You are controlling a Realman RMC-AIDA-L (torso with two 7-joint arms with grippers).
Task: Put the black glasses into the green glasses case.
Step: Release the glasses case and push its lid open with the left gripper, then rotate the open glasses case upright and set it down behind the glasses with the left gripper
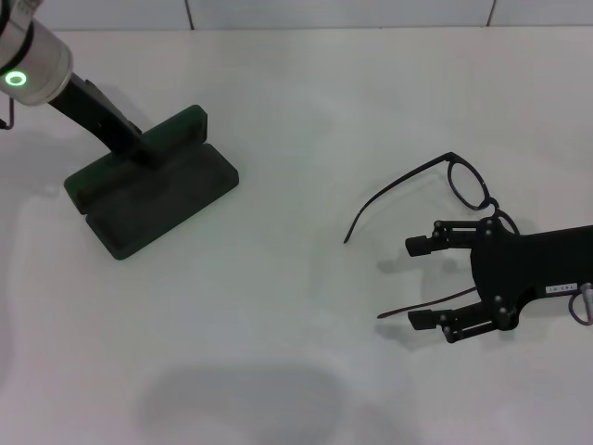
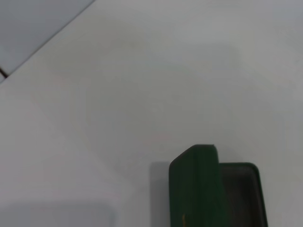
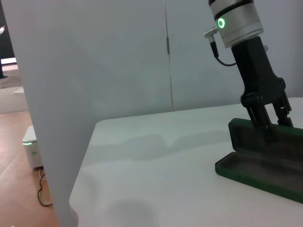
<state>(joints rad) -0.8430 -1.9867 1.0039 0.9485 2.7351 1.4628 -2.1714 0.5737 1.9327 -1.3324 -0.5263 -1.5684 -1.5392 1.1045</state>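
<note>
Head view: we see the dark green rectangular hard glasses case [image 1: 153, 190] lying open on the white table [image 1: 296, 111] at the left. Its lid stands up and its dark-lined tray faces us. The left gripper [image 1: 146, 151] reaches down onto the lid edge and appears to steady it; we cannot tell how its fingers stand in this view.

The thin black-framed glasses [image 1: 459, 190] lie on the table at the right, well apart from the case, temple arms spread and pointing toward the case side. The right gripper [image 1: 424, 283] sits just beside them, low over the table, with its two fingers wide apart and nothing between them. One finger lies near each temple arm.

We judge the step in hand as the left gripper closing to grasp the case lid; nothing is picked up yet. The next move calls for closing the left gripper's fingers firmly on the lid. The glasses still have to go into the open tray.

In the right wrist view we see the case [image 3: 260, 161] and the left gripper [image 3: 270, 118] with its fingers on the lid. The glasses do not show there. The left wrist view shows only a corner of the case [image 2: 196, 184]. One lens hides partly under the right gripper body, and we cannot tell whether a finger touches the frame.
</note>
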